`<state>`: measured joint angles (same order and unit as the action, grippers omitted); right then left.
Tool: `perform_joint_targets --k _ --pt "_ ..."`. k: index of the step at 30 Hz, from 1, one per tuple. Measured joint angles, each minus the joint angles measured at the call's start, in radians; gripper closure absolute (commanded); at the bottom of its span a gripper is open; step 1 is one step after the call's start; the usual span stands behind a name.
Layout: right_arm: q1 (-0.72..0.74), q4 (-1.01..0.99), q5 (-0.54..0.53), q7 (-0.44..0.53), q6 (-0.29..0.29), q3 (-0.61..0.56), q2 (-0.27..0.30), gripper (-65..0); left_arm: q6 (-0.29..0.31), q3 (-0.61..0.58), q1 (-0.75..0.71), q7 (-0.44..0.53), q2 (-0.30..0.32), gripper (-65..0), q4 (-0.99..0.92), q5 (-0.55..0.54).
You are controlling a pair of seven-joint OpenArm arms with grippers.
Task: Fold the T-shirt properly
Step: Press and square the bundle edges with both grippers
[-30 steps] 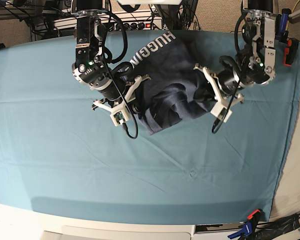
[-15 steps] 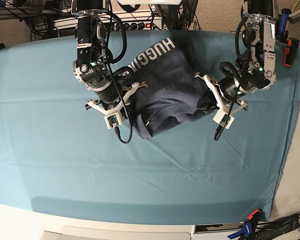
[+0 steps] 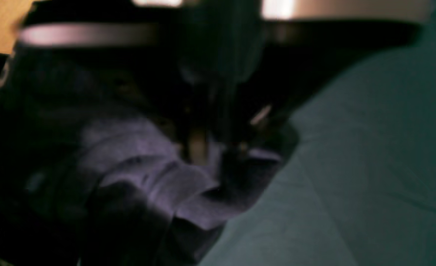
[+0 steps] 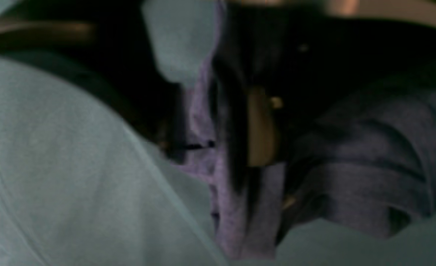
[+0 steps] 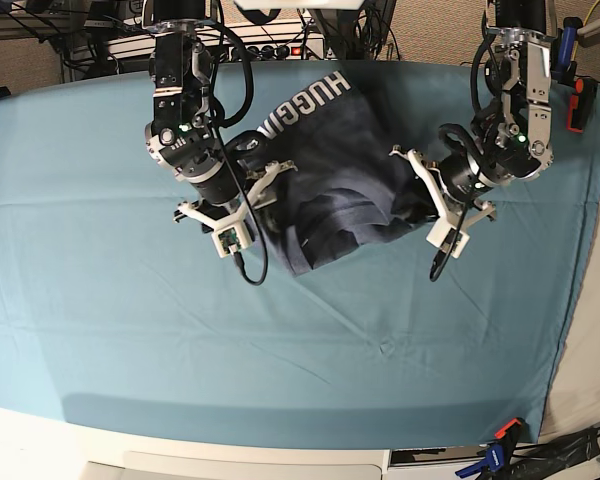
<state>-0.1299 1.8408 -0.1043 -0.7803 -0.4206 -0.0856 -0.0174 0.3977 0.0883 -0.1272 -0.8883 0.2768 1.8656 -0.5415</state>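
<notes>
**Both grippers at the edges of a bunched T-shirt, mid-fold**

The T-shirt [image 5: 330, 175] lies crumpled at the far middle of the teal table cloth [image 5: 130, 340], its white lettering turned up along the far-left edge and a loose folded flap pointing toward the near side. It sits between the two grippers: the right gripper [image 5: 263, 195] is at the shirt's left edge in the base view, the left gripper [image 5: 420, 195] at its right edge, each well above the cloth and touching or very nearly touching the fabric.

The wrist views are dark and smeared; the right gripper's jaws are parted, but whether the left gripper's are parted or pinched on cloth cannot be told; in the right wrist view a fold of fabric seems to run just beside one finger, but a grip is not certain.

In judgement, the step in hand is setting down or re-gripping the two side edges so the body can be laid flat. To do it well, each gripper should take only the outermost hem beside its own fingertips (not a bundle of layers), and the two should draw apart evenly, away from each other, until the wrinkles between them go taut. Lifting only a little keeps the teal cloth beneath from being caught up. The flap nearest the grippers' lower side should be smoothed before any further fold, or the crease will set crooked.
</notes>
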Motion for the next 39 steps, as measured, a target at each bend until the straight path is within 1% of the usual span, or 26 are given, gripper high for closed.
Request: perform_joint_targets --k 6,8,10,12,13,14,16,17,20,21,23,25,27,28,33,35,36,38,39 --pt "0.063 0.0 0.003 0.0 -0.003 0.0 0.0 -30.4 0.0 0.0 0.0 0.0 0.0 -19.0 0.0 0.0" --pt "0.103 0.0 0.03 -0.002 -0.002 0.001 0.0 -30.4 0.0 0.0 0.0 0.0 0.0 -19.0 0.0 0.0" --pt "0.137 0.0 0.047 -0.01 0.008 0.006 0.0 -30.4 0.004 0.0 0.0 0.0 0.0 -19.0 0.0 0.001" --pt "0.161 0.0 0.056 -0.012 0.037 0.014 0.0 -30.3 0.011 0.0 0.0 0.0 0.003 -19.0 0.0 0.003" --pt "0.17 0.0 0.056 -0.013 0.036 0.02 0.0 -30.2 0.011 0.0 0.001 0.0 0.007 -19.0 0.0 0.003" --pt "0.175 0.0 0.052 -0.018 0.036 0.024 0.0 -29.2 0.011 0.0 0.002 0.0 0.014 -19.0 0.0 0.003" --pt "0.176 0.0 -0.008 -0.034 0.034 0.032 0.0 -23.5 0.011 0.0 0.004 0.0 0.031 -18.9 0.003 0.005" --pt "0.175 0.0 -0.047 -0.045 0.0 0.033 0.0 -20.5 0.011 0.0 0.005 -0.005 0.04 -18.9 0.007 0.007" --pt "0.174 0.0 -0.249 -0.1 -0.156 0.027 0.0 -13.3 0.011 0.004 0.006 -0.017 0.057 -18.3 0.024 0.023" --pt "0.174 0.0 -0.316 -0.118 -0.204 0.026 -0.001 -11.2 0.011 0.004 0.006 -0.028 0.061 -16.7 0.029 0.026" --pt "0.174 0.0 -0.427 -0.157 -0.261 0.026 -0.005 -8.5 0.011 0.006 0.006 -0.049 0.068 -9.7 0.035 0.026" --pt "0.171 0.0 -0.476 -0.186 -0.273 0.027 -0.006 -5.7 0.01 0.021 0.002 -0.054 0.068 0.0 0.048 0.008" --pt "0.159 0.0 -0.497 -0.195 -0.273 0.027 -0.006 -1.1 -0.006 0.043 -0.011 -0.056 0.068 0.0 0.079 -0.029" --pt "0.15 0.0 -0.501 -0.196 -0.273 0.027 -0.006 0.0 -0.01 0.055 -0.022 -0.057 0.068 0.0 0.098 -0.034" --pt "0.089 0.0 -0.5 -0.207 -0.273 0.027 -0.005 0.0 -0.014 0.09 -0.114 -0.069 0.069 0.0 0.24 -0.099" --pt "0.071 0.0 -0.495 -0.207 -0.273 0.027 -0.006 0.0 -0.013 0.088 -0.162 -0.068 0.055 0.0 0.294 -0.131" --pt "0.066 0.0 -0.486 -0.207 -0.273 0.027 -0.005 0.0 -0.012 0.088 -0.184 -0.069 0.045 0.0 0.313 -0.145" --pt "0.064 0.0 -0.432 -0.202 -0.272 0.027 -0.006 0.0 -0.008 0.088 -0.216 -0.068 0.017 0.0 0.33 -0.164" --pt "0.064 0.0 -0.397 -0.182 -0.272 0.027 -0.005 0.0 -0.001 0.087 -0.224 -0.069 0.005 0.0 0.33 -0.163"
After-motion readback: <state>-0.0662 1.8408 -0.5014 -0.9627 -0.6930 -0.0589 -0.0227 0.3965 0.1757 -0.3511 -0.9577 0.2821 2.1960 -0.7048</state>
